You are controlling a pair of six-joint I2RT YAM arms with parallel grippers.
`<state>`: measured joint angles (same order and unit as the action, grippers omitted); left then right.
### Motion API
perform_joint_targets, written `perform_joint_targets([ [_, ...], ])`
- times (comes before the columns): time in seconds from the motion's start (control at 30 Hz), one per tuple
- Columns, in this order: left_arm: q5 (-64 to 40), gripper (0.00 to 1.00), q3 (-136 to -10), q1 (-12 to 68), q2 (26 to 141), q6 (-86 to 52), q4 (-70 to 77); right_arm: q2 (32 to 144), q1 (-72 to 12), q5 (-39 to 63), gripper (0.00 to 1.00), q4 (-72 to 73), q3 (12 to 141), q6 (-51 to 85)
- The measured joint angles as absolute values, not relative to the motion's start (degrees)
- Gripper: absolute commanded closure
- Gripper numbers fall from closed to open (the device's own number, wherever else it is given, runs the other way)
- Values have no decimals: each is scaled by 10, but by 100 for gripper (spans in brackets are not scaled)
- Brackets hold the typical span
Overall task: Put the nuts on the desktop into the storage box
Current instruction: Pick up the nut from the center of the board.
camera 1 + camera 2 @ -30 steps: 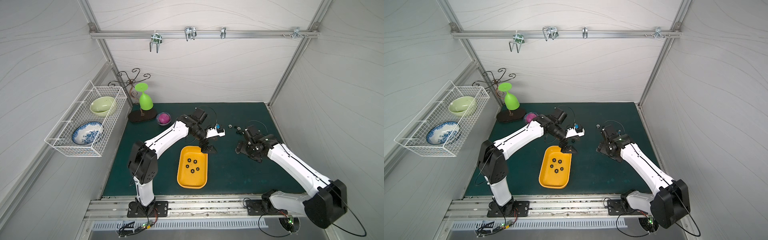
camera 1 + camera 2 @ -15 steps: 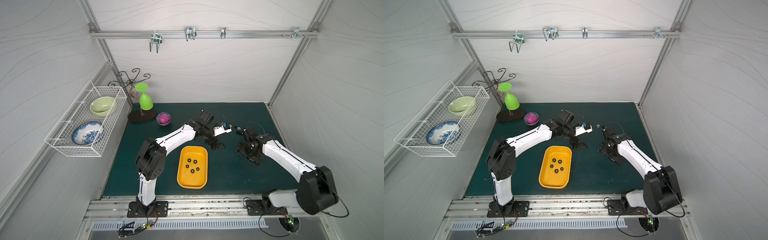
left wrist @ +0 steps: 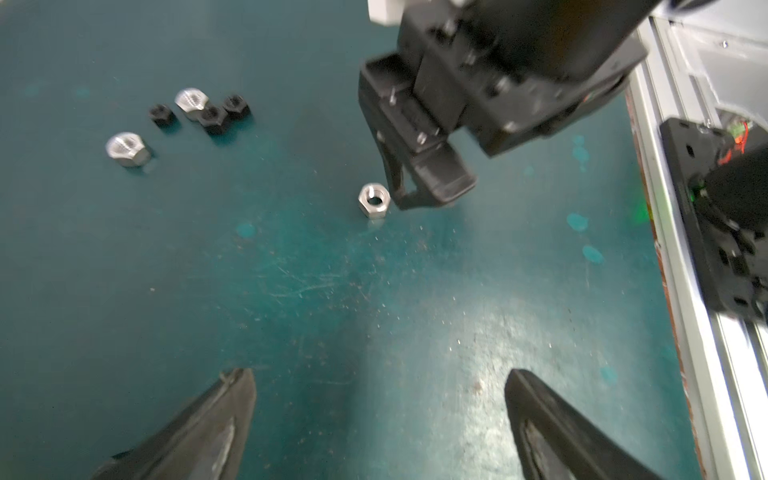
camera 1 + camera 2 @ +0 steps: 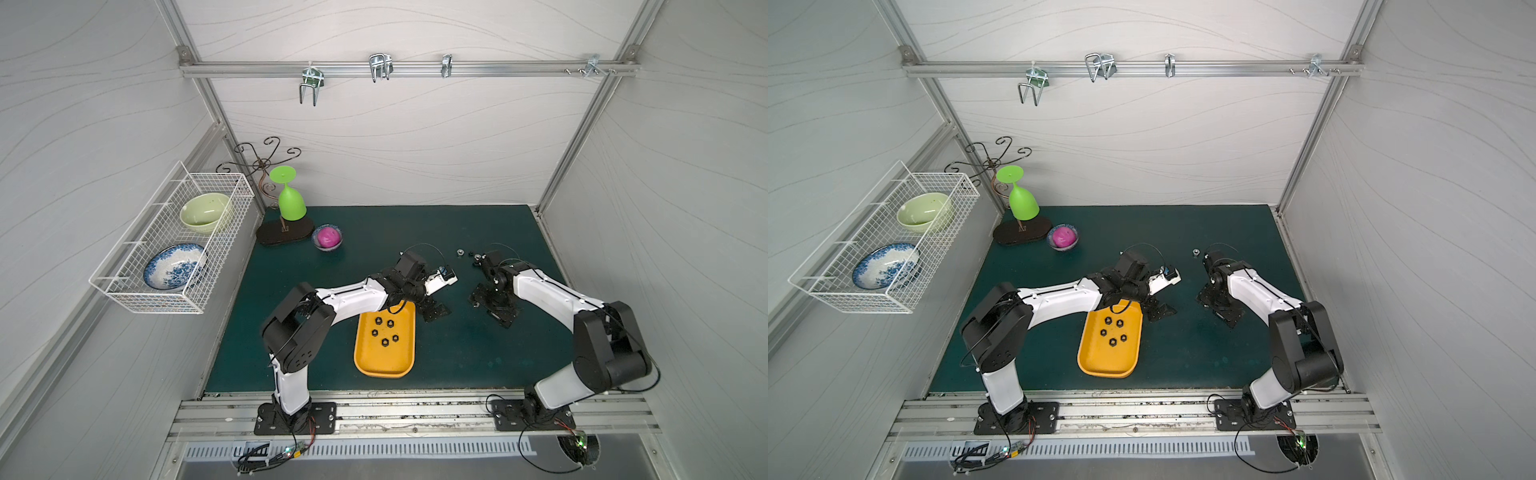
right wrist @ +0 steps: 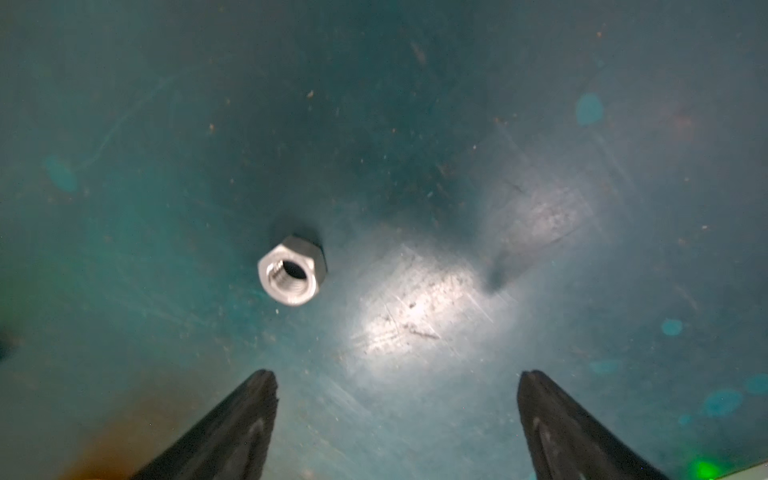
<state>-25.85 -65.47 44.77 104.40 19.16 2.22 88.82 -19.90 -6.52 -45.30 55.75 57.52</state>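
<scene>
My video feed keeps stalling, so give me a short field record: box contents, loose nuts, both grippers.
storage box: five black nuts inside
loose nuts: one silver nut alone on the desktop; a cluster farther off, two silver, three black
left gripper: open, empty, above bare desktop
right gripper: open, empty, lone silver nut just ahead of its fingertips
</scene>
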Motion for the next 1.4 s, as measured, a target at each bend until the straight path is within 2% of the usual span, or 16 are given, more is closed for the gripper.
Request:
perform_joint_targets([
  [0.27, -210, 1, -597, 471, 1027, 147, 122, 927, -194, -48, 11, -432, 591, 601],
  [0.5, -210, 1, -555, 477, 1026, 114, 167, 972, -194, -43, 20, -412, 611, 611],
  [0.7, -210, 1, -555, 477, 1026, 107, 187, 1002, -199, -53, 23, -410, 625, 594],
  [0.77, -210, 1, -555, 477, 1026, 107, 187, 1015, -204, -59, 31, -411, 635, 584],
  [0.87, -210, 1, -555, 477, 1026, 107, 187, 1035, -218, -69, 36, -413, 654, 567],
  [1.0, -210, 1, -555, 477, 1026, 107, 187, 1050, -227, -79, 59, -420, 664, 547],
  [1.13, -210, 2, -555, 477, 1026, 107, 187, 1053, -229, -90, 76, -422, 668, 533],
  [1.4, -210, 1, -555, 477, 1026, 107, 183, 1063, -244, -117, 78, -440, 684, 510],
])
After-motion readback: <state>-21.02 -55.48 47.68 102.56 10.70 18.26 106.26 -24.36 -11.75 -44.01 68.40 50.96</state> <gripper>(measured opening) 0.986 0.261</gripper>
